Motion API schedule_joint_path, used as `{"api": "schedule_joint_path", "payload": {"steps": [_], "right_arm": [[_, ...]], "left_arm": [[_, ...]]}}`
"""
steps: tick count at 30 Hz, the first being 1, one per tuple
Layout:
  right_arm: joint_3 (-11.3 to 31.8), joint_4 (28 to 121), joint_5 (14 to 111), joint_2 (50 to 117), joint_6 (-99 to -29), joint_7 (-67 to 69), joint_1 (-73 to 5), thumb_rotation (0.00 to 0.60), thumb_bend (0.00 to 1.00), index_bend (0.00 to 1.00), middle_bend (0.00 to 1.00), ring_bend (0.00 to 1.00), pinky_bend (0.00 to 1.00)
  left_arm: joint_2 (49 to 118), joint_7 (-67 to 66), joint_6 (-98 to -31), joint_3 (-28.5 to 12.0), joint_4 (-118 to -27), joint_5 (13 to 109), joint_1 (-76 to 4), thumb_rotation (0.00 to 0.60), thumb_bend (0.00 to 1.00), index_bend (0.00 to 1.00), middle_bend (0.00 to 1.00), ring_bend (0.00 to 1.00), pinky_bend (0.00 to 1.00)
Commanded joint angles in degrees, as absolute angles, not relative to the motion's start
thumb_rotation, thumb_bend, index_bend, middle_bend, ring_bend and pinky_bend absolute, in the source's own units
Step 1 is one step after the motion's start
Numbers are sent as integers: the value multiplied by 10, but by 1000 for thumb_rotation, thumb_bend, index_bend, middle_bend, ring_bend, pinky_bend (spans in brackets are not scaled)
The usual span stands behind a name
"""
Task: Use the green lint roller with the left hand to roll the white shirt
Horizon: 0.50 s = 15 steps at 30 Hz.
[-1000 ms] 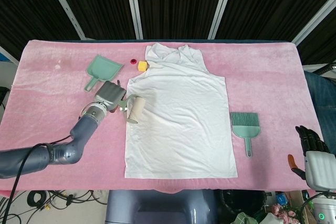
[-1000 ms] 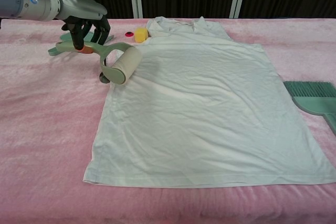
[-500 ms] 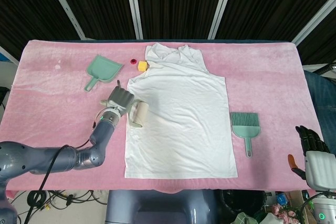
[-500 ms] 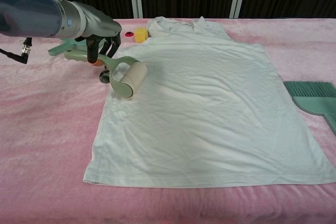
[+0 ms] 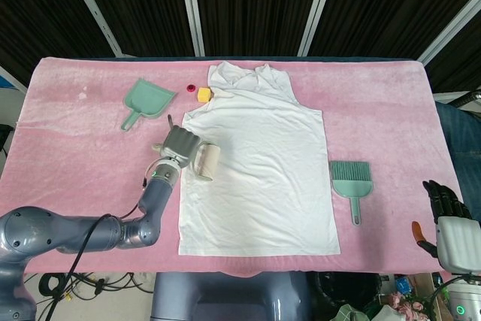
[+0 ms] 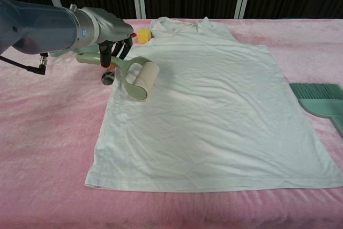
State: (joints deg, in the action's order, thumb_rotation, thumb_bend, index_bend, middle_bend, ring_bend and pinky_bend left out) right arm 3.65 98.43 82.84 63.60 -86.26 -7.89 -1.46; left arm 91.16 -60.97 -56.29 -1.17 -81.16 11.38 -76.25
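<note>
Fuzzy pink cloth covers the counter (image 5: 68, 133), where the white shirt (image 5: 259, 163) lies flat, softly wrinkled. Left robot hand (image 6: 110, 33) grips the green lint roller (image 6: 140, 76) by its handle, its pale cylinder resting on the shirt's left edge. Right robot hand (image 5: 445, 201), dark-fingered, idles with fingers apart off the counter's corner.

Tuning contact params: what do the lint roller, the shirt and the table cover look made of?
Lint roller: the green frame looks like moulded matte plastic; the pale drum is probably sticky paper, unconfirmed. White shirt: thin knit fabric, likely cotton, with soft wrinkles, lying flat. Table cover: pink plush cloth, fleece or towel-like, with a fuzzy nap visible. The left hand holds the roller's handle.
</note>
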Motion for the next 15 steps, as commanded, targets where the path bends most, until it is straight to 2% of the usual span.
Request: {"api": "schedule_joint_path", "payload": {"steps": [1,15], "right_arm": [[37,985,827,635,-863,-78,-14,600,305,113,94,115,250],[38,983,828,634,-860,-77,-16,600,306,113,94,115,250]], "left_arm": [[918,-616,-565,-14,-810,116,-764,600,561,656,597,490,749],[963,-616,-576,-42,-789,156,-766,600,561,661,597,490,758]]}}
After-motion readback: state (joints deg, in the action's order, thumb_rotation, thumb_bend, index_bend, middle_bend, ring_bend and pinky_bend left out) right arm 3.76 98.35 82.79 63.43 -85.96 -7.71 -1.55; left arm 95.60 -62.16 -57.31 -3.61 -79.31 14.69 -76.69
